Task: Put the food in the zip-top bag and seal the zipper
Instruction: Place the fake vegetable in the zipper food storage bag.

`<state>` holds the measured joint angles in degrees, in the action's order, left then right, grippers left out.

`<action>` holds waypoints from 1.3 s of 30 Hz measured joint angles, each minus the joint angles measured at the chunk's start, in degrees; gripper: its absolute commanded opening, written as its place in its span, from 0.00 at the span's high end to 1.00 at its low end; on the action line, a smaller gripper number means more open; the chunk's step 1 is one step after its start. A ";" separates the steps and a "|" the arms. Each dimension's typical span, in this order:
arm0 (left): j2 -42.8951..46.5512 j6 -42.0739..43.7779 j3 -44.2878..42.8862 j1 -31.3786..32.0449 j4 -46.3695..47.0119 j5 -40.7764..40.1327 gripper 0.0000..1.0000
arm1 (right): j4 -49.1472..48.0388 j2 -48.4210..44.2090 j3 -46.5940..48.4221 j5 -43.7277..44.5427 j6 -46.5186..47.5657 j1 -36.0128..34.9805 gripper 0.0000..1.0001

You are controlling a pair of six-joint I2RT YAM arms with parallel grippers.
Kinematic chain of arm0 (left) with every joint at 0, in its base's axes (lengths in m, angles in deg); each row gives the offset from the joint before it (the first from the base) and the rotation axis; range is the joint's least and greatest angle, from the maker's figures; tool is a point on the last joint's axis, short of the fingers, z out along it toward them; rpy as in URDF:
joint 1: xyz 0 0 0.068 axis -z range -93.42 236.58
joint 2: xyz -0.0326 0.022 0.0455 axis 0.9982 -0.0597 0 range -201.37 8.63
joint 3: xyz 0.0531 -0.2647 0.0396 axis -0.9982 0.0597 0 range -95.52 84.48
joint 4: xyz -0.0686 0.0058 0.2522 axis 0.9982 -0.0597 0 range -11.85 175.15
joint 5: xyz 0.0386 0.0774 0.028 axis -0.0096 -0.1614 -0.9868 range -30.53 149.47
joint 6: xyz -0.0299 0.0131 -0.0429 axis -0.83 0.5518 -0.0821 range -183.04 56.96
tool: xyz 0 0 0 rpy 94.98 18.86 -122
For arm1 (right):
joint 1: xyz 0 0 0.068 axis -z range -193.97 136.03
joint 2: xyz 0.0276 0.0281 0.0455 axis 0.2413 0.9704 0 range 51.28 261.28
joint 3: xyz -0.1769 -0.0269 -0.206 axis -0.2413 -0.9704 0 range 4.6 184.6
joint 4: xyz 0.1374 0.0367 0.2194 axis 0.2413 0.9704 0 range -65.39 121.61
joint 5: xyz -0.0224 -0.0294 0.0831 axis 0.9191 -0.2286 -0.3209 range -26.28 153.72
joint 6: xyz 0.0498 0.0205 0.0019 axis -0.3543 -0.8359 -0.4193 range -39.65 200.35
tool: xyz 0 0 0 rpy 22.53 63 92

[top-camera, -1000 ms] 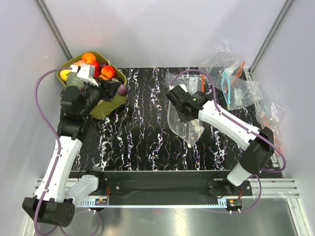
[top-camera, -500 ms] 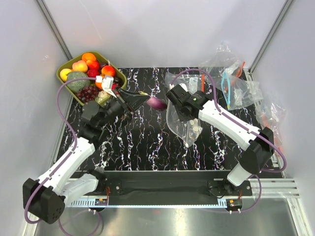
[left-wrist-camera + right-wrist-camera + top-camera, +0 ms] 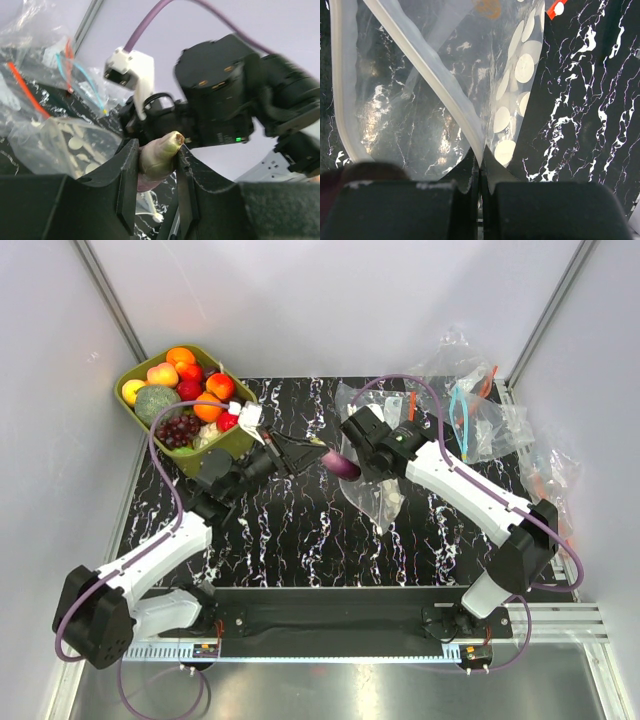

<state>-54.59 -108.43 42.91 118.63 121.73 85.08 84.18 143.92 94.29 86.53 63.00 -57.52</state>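
My left gripper (image 3: 318,452) is shut on a purple eggplant-like piece (image 3: 342,464) with a pale green stem (image 3: 159,156), held above the table right at the mouth of the white-dotted zip-top bag (image 3: 372,490). My right gripper (image 3: 362,454) is shut on the bag's rim; its zipper strip (image 3: 435,67) runs up from the pinched jaws, and the bag (image 3: 520,70) hangs open with white dots showing. The rest of the food (image 3: 190,390), orange, red and dark grape pieces, lies in the olive-green tub (image 3: 215,455) at the back left.
A heap of clear undotted bags with blue and orange strips (image 3: 470,410) lies at the back right. More bags (image 3: 550,475) lie along the right edge. White walls enclose the black marbled table (image 3: 280,530).
My left arm has swung from the tub to the right across the table, carrying the purple piece up to the bag's mouth. The right gripper has held the bag almost still.
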 measured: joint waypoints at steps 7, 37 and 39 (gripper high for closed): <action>-5.88 0.94 1.68 1.09 4.61 -2.05 0.90 | -0.26 0.00 0.02 -0.07 -0.11 0.00 1.00; -8.31 21.92 -8.76 14.62 -20.41 -23.58 0.18 | -1.03 -3.04 -0.02 -1.22 -1.29 0.81 1.00; -4.92 23.56 -11.10 13.86 -25.18 -27.12 0.13 | -1.07 -3.04 -0.02 -1.22 -1.31 1.14 1.00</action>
<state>-59.51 -84.87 31.81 132.49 96.55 57.96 83.11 140.88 94.27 85.31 61.69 -56.38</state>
